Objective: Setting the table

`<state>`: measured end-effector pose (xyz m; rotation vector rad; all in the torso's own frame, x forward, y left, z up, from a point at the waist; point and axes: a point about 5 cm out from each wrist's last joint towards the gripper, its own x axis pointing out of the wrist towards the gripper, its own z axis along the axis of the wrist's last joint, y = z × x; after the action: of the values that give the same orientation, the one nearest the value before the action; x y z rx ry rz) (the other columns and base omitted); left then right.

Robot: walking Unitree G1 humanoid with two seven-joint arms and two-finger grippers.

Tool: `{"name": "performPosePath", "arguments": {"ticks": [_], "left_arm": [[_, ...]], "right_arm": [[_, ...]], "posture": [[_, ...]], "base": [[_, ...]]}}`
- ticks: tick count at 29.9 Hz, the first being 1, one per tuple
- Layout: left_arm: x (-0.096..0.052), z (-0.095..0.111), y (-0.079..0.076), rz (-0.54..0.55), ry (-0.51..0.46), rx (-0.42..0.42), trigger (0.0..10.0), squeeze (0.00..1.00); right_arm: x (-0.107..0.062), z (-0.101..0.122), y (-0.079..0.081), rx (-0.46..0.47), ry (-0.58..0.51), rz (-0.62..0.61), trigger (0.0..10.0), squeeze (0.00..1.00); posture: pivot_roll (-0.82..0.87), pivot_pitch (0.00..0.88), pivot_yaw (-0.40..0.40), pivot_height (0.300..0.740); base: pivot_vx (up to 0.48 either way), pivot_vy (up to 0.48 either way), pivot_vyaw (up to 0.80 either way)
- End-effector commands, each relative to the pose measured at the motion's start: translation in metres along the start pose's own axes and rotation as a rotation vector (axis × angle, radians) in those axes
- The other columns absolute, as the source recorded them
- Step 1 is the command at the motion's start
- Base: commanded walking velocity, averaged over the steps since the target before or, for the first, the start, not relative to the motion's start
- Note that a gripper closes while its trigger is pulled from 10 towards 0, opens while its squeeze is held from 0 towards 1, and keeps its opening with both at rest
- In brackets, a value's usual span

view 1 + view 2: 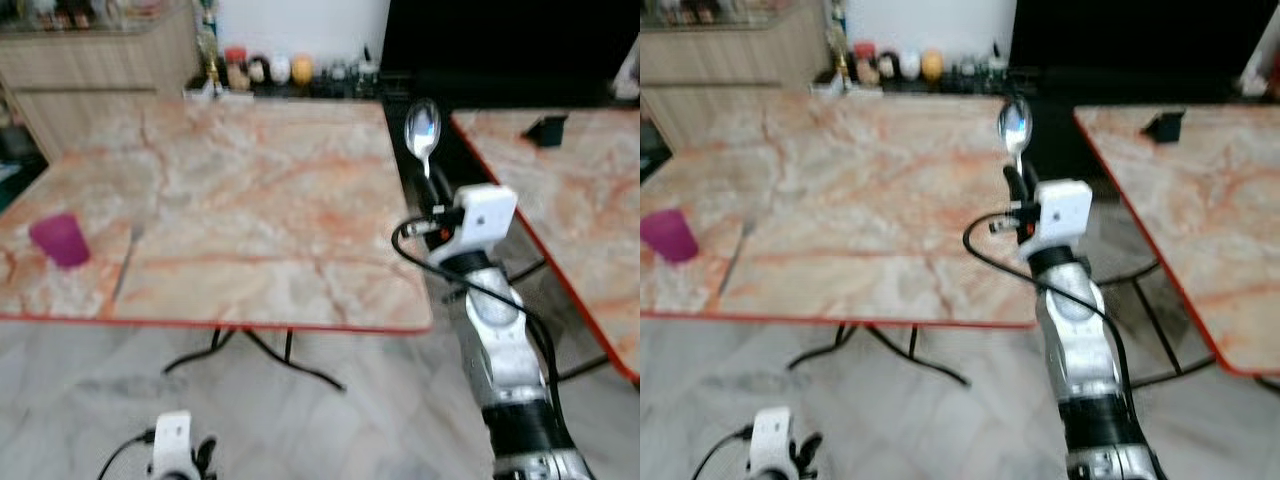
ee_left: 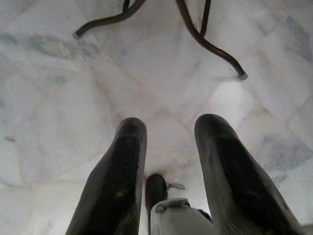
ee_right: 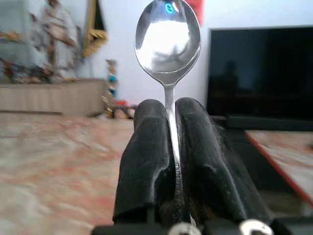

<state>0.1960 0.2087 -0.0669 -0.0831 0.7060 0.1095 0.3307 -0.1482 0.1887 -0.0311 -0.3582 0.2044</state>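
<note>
My right gripper [image 1: 432, 190] is shut on the handle of a silver spoon [image 1: 422, 131], whose bowl stands upright above the fingers [image 3: 146, 161], just off the right edge of the marble table [image 1: 250, 210]. The spoon [image 3: 167, 39] shows large in the right wrist view. A purple cup [image 1: 60, 240] stands at the table's near left corner, and a fork [image 1: 127, 262] lies just right of it. My left gripper [image 2: 168, 142] hangs low over the floor, open with nothing between its fingers.
A second marble table [image 1: 570, 190] stands to the right, with a narrow gap between the two. A small black object [image 1: 545, 130] sits on it. Jars and bottles [image 1: 265, 70] line the far side, a wooden cabinet [image 1: 90, 60] at back left, a dark TV [image 1: 500, 40] behind.
</note>
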Motion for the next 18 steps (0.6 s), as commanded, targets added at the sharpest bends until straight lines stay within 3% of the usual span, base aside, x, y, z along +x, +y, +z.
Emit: {"name": "performPosePath", "arguments": {"ticks": [1,18], "left_arm": [[-0.0010,-0.0047,-0.0034,-0.004,0.015,-0.009,10.0,0.00],[0.0005,0.0022,0.0030,0.020,-0.006,-0.021,10.0,0.00]], "right_arm": [[0.0027,0.0059,-0.0025,-0.006,-0.019,-0.006,10.0,0.00],[0.0117,0.0106,-0.0013,-0.004,-0.028,-0.007,10.0,0.00]], "posture": [[-0.09,0.000,0.027,0.740],[-0.08,0.000,0.026,0.740]], "base": [[0.000,-0.379,0.00],[0.000,-0.377,0.00]]}}
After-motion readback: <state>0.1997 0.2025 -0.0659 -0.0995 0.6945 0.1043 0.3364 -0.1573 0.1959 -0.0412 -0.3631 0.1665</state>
